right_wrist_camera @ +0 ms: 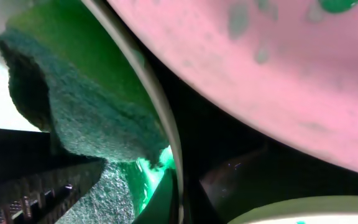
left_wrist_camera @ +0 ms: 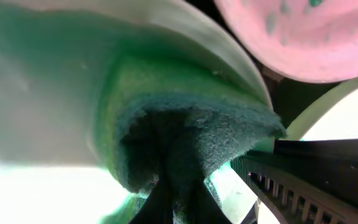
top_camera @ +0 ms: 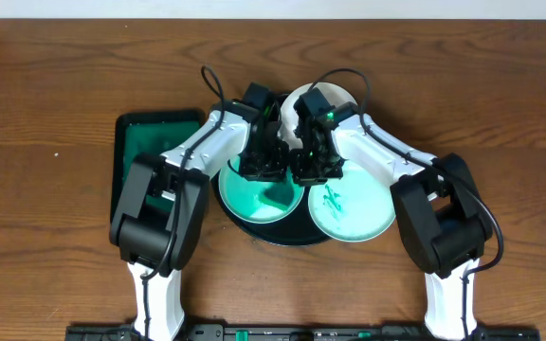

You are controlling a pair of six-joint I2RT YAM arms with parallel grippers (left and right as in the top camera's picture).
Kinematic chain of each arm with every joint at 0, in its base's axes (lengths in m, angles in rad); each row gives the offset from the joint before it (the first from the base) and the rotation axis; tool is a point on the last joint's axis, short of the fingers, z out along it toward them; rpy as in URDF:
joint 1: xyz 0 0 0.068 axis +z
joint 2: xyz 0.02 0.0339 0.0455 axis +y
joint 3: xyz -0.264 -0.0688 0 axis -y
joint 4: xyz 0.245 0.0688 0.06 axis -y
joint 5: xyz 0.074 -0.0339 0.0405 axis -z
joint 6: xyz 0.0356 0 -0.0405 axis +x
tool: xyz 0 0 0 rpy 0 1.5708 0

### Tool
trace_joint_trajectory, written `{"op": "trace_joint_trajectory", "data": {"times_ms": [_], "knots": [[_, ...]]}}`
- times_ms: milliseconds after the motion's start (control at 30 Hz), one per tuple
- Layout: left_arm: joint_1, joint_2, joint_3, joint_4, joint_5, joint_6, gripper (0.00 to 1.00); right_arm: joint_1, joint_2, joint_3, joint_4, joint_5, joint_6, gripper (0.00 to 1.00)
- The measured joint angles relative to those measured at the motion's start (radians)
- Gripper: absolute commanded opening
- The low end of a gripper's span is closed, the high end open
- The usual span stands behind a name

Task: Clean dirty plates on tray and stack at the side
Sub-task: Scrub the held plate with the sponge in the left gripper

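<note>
The black tray [top_camera: 275,234] sits mid-table. A teal-smeared plate [top_camera: 265,201] lies on its left part. A second plate [top_camera: 356,213] with teal smears overhangs its right rim. A third, whiter plate [top_camera: 295,100] is at the back, half hidden by the arms. My left gripper [top_camera: 263,169] is shut on a green sponge [left_wrist_camera: 191,130] pressed onto the left plate [left_wrist_camera: 36,93]. My right gripper [top_camera: 315,169] is shut on that plate's rim [right_wrist_camera: 160,112], beside the sponge [right_wrist_camera: 86,118]. The second plate looks pink in both wrist views [left_wrist_camera: 303,37] [right_wrist_camera: 260,74].
A smaller green rectangular tray [top_camera: 150,156] lies left of the black tray. Brown wooden table [top_camera: 55,76] surrounds everything. Both arms crowd together over the black tray's middle.
</note>
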Motion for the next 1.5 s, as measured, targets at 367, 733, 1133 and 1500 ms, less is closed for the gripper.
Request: {"op": "trace_joint_trajectory", "data": {"times_ms": [367, 733, 1133, 1500], "knots": [[0.105, -0.015, 0.028, -0.220, -0.335, -0.195, 0.07, 0.003, 0.000, 0.000, 0.005, -0.007, -0.003, 0.01], [0.108, -0.018, 0.018, -0.223, -0.417, -0.099, 0.07, 0.034, 0.001, -0.001, 0.031, -0.064, -0.003, 0.01], [0.079, 0.002, -0.003, 0.073, 0.017, 0.086, 0.07, 0.005, -0.002, -0.001, -0.005, -0.035, 0.002, 0.01], [0.069, 0.023, -0.013, 0.041, 0.205, 0.096, 0.07, 0.005, -0.002, -0.001, -0.003, -0.021, 0.000, 0.01]]}}
